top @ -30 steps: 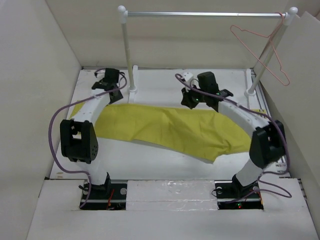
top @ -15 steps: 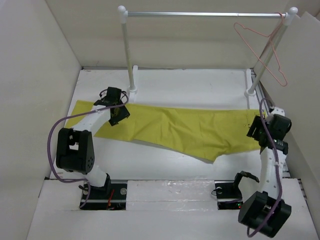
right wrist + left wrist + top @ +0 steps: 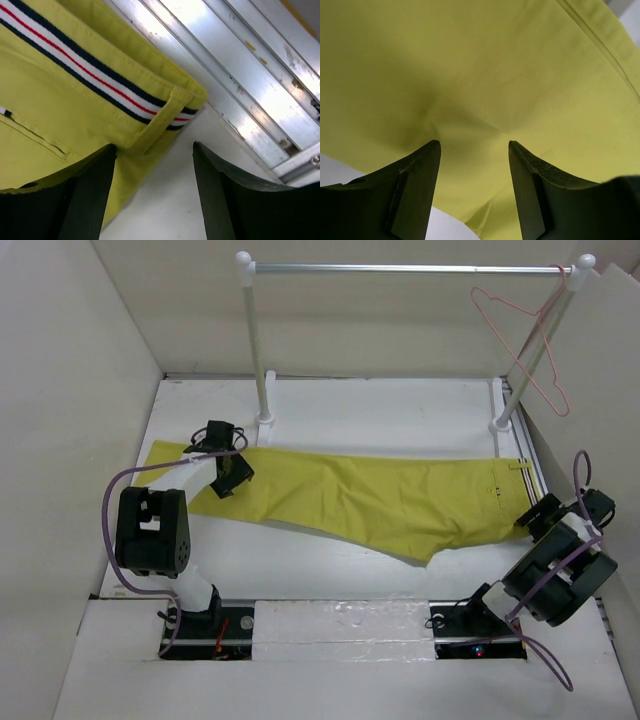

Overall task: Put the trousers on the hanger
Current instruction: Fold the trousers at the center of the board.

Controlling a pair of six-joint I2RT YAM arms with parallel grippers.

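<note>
Pretty clearly a robotics lab setup: bare white board walls [image 3: 70,390] box in a white table [image 3: 380,405] with a silver-railed clothes stand [image 3: 400,268] on it.

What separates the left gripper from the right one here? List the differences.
The left gripper sits over plain yellow cloth on the legs of the trousers; the right gripper sits at the waistband corner, by the striped trim. Cloth lies between the left's jaws; mostly bare table lies between the right's, at the garment's edge. Shared: both are open and hold nothing.
</note>
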